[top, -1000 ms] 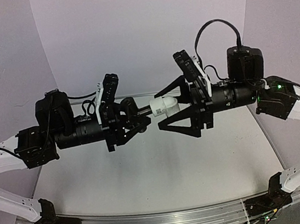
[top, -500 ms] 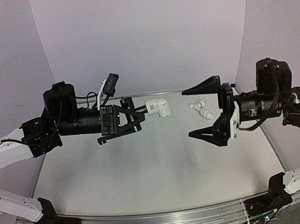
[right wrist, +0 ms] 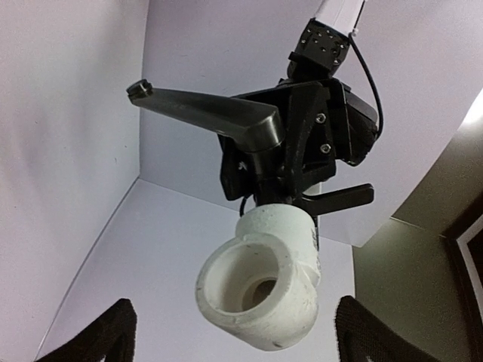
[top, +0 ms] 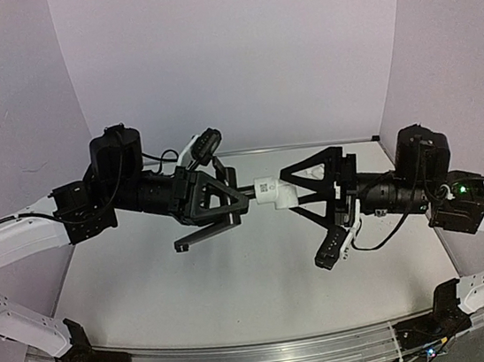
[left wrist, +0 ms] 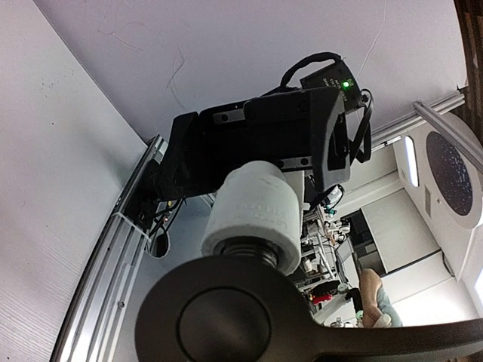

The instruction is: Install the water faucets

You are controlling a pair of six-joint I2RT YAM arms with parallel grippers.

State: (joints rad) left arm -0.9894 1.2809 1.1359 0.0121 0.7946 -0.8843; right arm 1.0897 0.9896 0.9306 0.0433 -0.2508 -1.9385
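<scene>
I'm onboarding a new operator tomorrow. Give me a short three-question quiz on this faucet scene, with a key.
1. Which gripper holds the faucet? A) left B) right C) neither
2. Fill in: the white fitting is carried on the end of the ____.
3. True or false: the right gripper is clamped on the fitting.
Key: 1 A, the left gripper is shut on it. 2 faucet. 3 false, its jaws stand open on either side of the fitting.
</scene>
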